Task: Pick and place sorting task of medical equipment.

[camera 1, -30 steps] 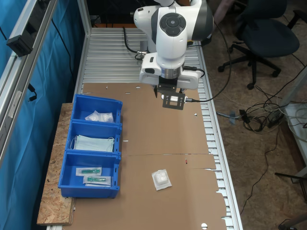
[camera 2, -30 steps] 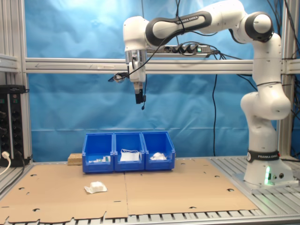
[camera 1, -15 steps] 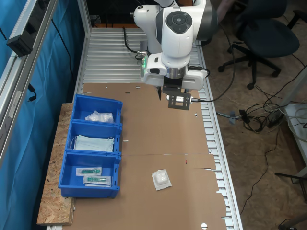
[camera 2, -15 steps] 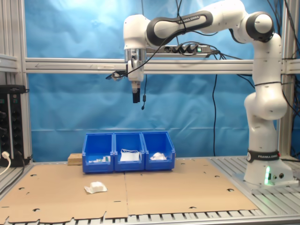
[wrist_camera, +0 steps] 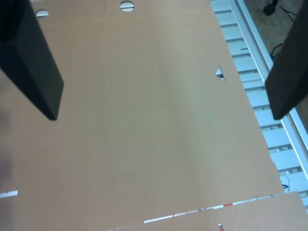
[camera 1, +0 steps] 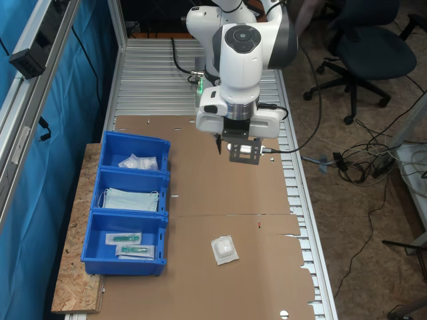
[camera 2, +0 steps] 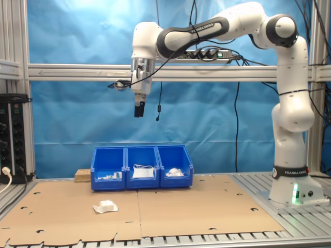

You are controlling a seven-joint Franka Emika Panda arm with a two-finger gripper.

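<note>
While high above cardboard sheet, gripper with fingers well apart, nothing between them.
White sealed packet flat on cardboard sheet, near the first exterior view's lower centre, well apart from gripper; same packet at the second exterior view's lower left, in front of blue bins. Row of three blue bins along the first exterior view's left edge of sheet: far bin with white packets, middle bin with pale blue masks, near bin with clear packets holding teal pieces. Chipboard slab under bins. Bare cardboard and slatted table edge below fingers in wrist view. Office chair on floor at the first exterior view's upper right.
</note>
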